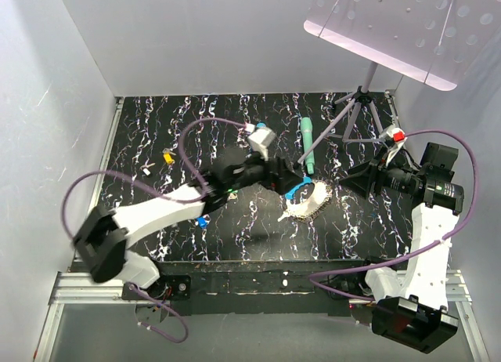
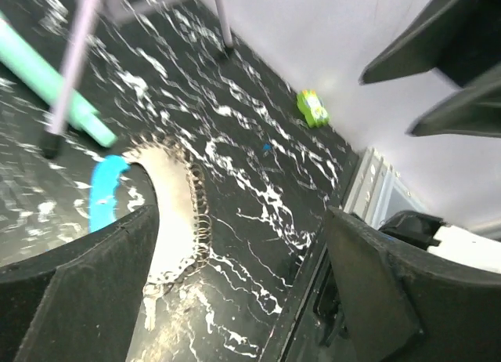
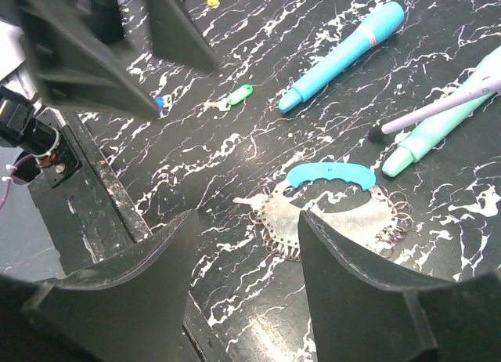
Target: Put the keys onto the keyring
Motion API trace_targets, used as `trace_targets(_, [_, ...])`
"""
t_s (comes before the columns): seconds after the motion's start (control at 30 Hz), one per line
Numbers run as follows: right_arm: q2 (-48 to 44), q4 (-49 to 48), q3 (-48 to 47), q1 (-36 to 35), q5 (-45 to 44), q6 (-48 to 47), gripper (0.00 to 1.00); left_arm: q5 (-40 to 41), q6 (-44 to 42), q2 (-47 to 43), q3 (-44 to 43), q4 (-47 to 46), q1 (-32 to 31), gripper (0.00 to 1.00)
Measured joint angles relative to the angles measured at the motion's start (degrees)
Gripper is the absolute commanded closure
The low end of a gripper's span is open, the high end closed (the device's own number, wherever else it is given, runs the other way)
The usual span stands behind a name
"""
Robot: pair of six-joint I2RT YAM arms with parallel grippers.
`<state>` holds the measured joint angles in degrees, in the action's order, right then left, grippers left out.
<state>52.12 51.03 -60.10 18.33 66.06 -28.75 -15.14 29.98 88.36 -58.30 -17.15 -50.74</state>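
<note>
The keyring point(image 1: 311, 200) lies mid-table, with a bright blue band point(image 1: 296, 192) and a grey-white chain part. A pale cream key point(image 1: 285, 217) sticks out at its near end. My left gripper point(image 1: 288, 183) hovers at the ring's blue band, open and empty. In the left wrist view point(image 2: 235, 299) the ring point(image 2: 182, 213) lies beside the left finger. My right gripper point(image 1: 354, 179) is open and empty, right of the ring. The ring shows between its fingers in the right wrist view point(image 3: 337, 213). A yellow key point(image 1: 167, 156), a blue key point(image 1: 202, 220) and a green key point(image 3: 239, 95) lie apart on the table.
A teal wand point(image 1: 307, 142) lies behind the ring and a blue wand point(image 3: 344, 55) farther left. A music stand on a tripod stands at the back right. A small green-yellow piece point(image 2: 313, 107) lies by the wall. White walls enclose the black marbled table point(image 1: 235, 237).
</note>
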Motion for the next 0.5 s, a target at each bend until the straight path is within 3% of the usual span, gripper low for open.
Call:
trace_targets(0.03, [0.1, 0.1, 0.0, 0.0, 0.3, 0.0, 0.38, 1.9, -1.5, -4.4, 1.7, 1.3, 0.0, 0.02])
trace_targets(0.27, [1.7, 2.5, -1.7, 0.0, 2.1, -0.2, 0.38, 19.6, -10.7, -36.7, 13.1, 15.5, 0.9, 0.02])
trace_targets(0.5, [2.5, 4.9, -4.7, 0.0, 1.9, 0.0, 0.38, 26.1, -14.6, -53.2, 13.7, 32.4, 10.1, 0.02])
